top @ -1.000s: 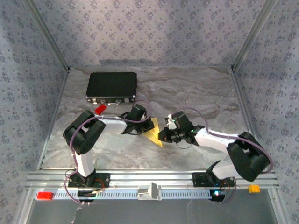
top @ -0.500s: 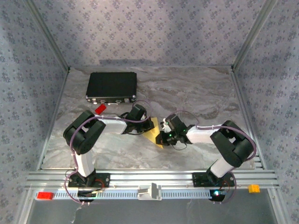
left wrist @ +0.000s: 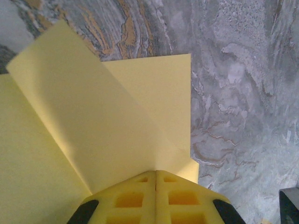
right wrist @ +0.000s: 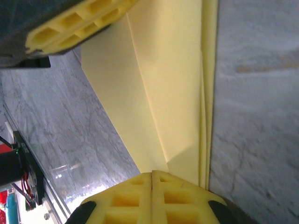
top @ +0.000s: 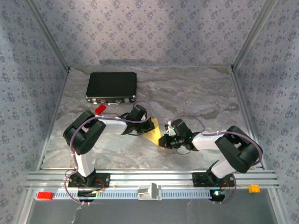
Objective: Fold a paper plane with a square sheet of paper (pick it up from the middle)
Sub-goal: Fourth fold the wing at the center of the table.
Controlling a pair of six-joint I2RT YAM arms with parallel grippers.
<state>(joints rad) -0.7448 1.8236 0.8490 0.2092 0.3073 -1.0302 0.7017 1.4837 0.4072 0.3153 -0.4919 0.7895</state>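
Observation:
The pale-yellow sheet of paper (top: 154,135) lies mid-table, folded into a pointed, layered wedge, a part-formed paper plane. My left gripper (top: 146,126) is shut, its tips (left wrist: 156,171) pressed onto the paper (left wrist: 117,116) where a raised flap meets the flat layers. My right gripper (top: 164,140) is shut too, its tips (right wrist: 152,172) resting on the paper (right wrist: 173,70) beside several stacked folded edges. In the right wrist view the left gripper's yellow fingers (right wrist: 79,23) sit at the paper's far end.
A black case (top: 111,86) lies at the back left, with a small red brick (top: 99,108) just in front of it. The front rail (top: 187,179) carries a white clip (top: 149,191), a red block (top: 45,195) and an orange block (top: 253,188). Patterned walls close three sides.
The right arm's elbow drew in and then swung back out, and its gripper slid a little toward the paper's near tip. The left arm stayed put.

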